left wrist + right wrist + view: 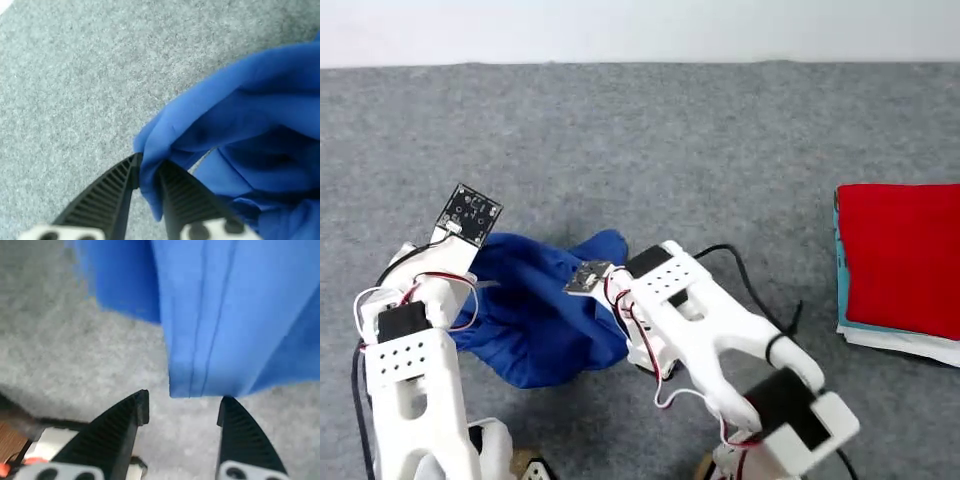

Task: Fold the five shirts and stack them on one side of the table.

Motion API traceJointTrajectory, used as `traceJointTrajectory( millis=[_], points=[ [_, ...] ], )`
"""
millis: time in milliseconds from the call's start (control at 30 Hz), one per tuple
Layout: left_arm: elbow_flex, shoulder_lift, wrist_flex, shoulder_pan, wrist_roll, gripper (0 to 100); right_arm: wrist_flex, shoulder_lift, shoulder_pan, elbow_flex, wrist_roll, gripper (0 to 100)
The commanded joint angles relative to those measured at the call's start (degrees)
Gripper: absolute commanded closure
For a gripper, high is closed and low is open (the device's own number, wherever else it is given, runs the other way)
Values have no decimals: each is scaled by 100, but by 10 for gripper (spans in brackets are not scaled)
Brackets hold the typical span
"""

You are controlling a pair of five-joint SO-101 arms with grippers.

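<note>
Nearest: left gripper (149, 164) clenched on a bunched fold of the blue shirt (535, 320). Right gripper (185, 401) partly open, grasping nothing; stitched hem edge just ahead, running toward the gap, not yet between. Lies crumpled on the counter (670, 140) between both arms. Farther right: folded stack (900, 260), red on top.

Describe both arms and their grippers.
Both the left arm and right arm have white plastic shells with rows of small holes, black motor blocks, and red, white and black wires. A thicker black cable runs beside the right arm. The left gripper and right gripper have black, ribbed, tapering fingers on white bases.
</note>
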Motion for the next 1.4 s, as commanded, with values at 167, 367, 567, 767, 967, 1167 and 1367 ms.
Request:
traceJointTrajectory(
  millis=[167,367,567,767,967,1167,1367],
  points=[
    [-40,-9,-123,-18,70,986,-936,673,418,-281,-35,772],
    [-40,-9,-114,-18,70,986,-1165,1086,629,-343,9,905],
    [-48,-9,-114,9,70,986,-866,1130,681,-774,9,988],
    [-286,-237,-105,9,79,986,119,655,1015,-1881,114,988],
    [-919,-1486,-149,26,79,986,1262,-391,1824,-3895,862,988],
    [-1191,-2356,-624,264,44,986,1719,-1015,2422,-6251,1635,988],
    [-1367,-3015,-1442,475,-519,986,1631,-1182,2484,-8642,2435,988]
  ],
)
